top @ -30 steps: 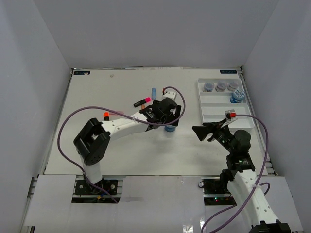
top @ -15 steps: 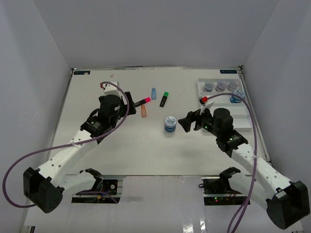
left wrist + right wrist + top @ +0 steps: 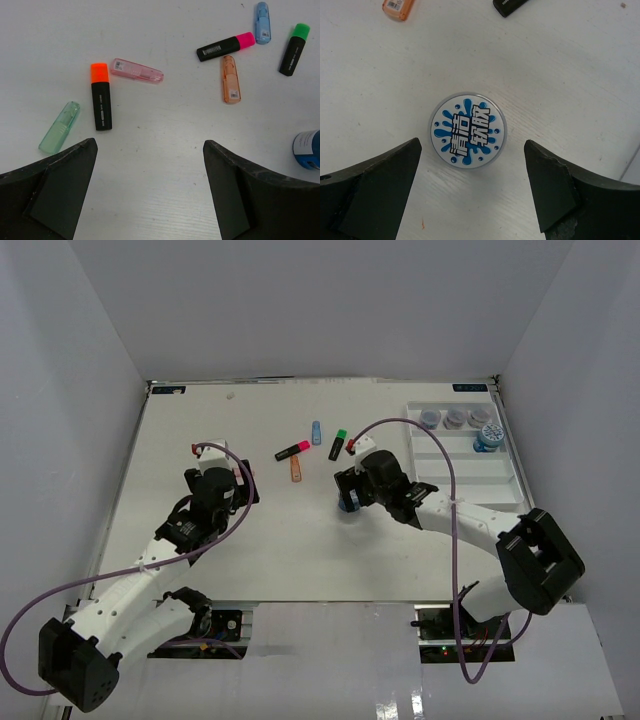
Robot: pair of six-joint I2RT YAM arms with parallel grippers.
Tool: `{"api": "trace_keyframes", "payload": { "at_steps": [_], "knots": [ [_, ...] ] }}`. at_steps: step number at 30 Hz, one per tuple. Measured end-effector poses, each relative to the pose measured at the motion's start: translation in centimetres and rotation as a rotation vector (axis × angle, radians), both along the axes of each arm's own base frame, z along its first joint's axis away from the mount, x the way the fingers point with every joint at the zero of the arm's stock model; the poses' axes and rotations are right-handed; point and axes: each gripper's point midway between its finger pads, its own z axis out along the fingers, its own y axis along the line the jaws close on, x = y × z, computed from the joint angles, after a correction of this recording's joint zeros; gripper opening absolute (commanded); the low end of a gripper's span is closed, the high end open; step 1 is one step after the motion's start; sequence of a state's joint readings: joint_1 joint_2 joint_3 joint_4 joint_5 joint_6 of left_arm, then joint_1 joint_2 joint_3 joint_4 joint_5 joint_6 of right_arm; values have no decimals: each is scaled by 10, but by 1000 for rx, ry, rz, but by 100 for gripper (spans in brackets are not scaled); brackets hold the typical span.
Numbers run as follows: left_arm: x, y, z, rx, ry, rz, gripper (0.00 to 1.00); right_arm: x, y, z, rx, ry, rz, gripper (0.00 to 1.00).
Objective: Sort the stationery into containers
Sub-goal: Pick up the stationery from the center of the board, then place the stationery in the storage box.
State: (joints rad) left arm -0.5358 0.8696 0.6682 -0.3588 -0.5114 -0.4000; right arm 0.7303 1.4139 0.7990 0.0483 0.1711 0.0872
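Note:
A blue-patterned round jar [image 3: 467, 129] stands on the table, just ahead of and between the fingers of my open right gripper [image 3: 470, 150]; nothing is held. In the top view the right gripper [image 3: 347, 494] hovers over this jar [image 3: 348, 504]. My left gripper [image 3: 149, 150] is open and empty above bare table. Ahead of it lie an orange-capped black highlighter [image 3: 101, 96], a pastel pink one [image 3: 136, 70], a pastel green one [image 3: 59, 127], a pink-capped black one [image 3: 225, 46], a pastel orange one [image 3: 230, 79], a pastel blue one [image 3: 262, 22] and a green-capped black one [image 3: 293, 42].
The white tray [image 3: 465, 472] stands at the right. Its far section holds three grey-lidded jars [image 3: 456, 417], with a blue jar [image 3: 488, 437] just in front of them. The left arm [image 3: 215, 485] covers the highlighters on the left in the top view.
The left arm has drawn back from the table's middle to the left. The right arm has reached left from beside the tray until its open gripper is over the blue jar.

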Motion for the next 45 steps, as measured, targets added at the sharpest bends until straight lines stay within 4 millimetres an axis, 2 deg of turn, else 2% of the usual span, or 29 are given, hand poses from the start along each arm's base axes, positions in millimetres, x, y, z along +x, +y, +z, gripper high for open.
{"api": "trace_keyframes", "payload": {
  "at_steps": [6, 12, 18, 20, 23, 27, 31, 34, 37, 40, 45],
  "knots": [
    [2, 4, -1, 24, 0, 18, 98, 4, 7, -19, -48, 27, -2, 90],
    [2, 4, -1, 24, 1, 18, 98, 3, 15, -29, -72, 43, 9, 90],
    [2, 4, -1, 24, 1, 18, 98, 4, 19, -37, -86, 58, 11, 98],
    [2, 4, -1, 24, 1, 18, 98, 6, 19, -40, -92, 60, 3, 92],
    [2, 4, -1, 24, 1, 18, 98, 9, 16, -40, -105, 52, -18, 71],
    [1, 4, -2, 24, 2, 17, 98, 14, 10, -38, -123, 34, -53, 49],
    [1, 4, -2, 24, 3, 17, 98, 16, -1, -32, -141, 25, -84, 41],
    [1, 4, -2, 23, 4, 14, 98, 25, -18, -16, -131, 1, -130, 43],
    [1, 2, -3, 20, 9, 6, 98, 45, -46, 8, -94, -41, -211, 47],
    [1, 0, -6, 20, 20, 0, 98, 73, -93, 32, -59, -72, -337, 54],
    [0, 0, -9, 24, 31, -4, 98, 114, -170, 64, -33, -122, -530, 57]
  ]
}}
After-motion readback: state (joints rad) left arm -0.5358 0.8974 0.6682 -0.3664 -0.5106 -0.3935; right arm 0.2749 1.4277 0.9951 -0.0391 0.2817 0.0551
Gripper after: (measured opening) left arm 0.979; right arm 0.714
